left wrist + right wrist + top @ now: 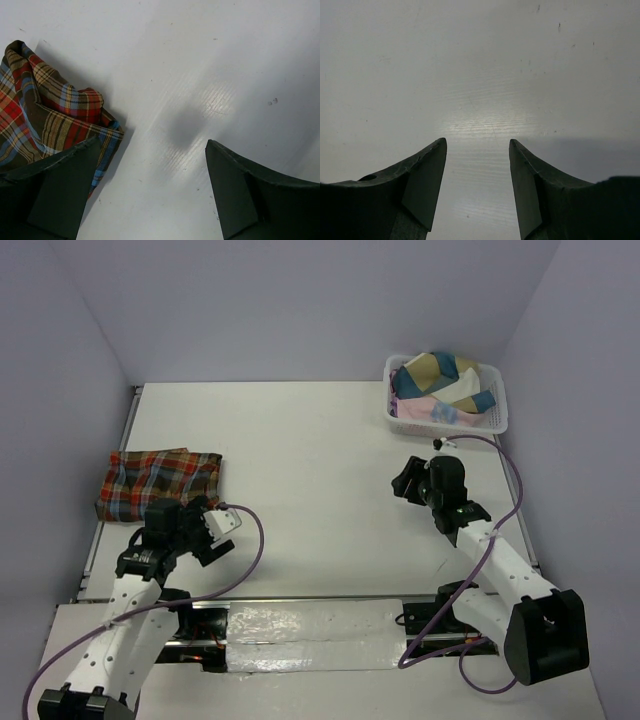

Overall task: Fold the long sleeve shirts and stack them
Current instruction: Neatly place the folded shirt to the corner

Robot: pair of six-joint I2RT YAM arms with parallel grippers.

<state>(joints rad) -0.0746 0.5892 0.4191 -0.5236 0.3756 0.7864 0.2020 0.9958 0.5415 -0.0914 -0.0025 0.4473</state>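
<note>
One plaid shirt (pixel 158 483) lies folded into a compact rectangle at the left side of the table (pixel 300 460). The left arm's fingers (pixel 65 175) are spread wide and empty just beside its corner. The right arm's fingers (pixel 427 175) stand apart above the table, holding nothing. Other garments (pixel 440 380) sit heaped in the white basket (pixel 420 424) at the far right, so most of the folding and stacking looks undone.

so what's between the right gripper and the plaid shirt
Only bare table between the right gripper and the shirt, seen in the top view; the left gripper hangs just off that line, at the shirt's corner.
</note>
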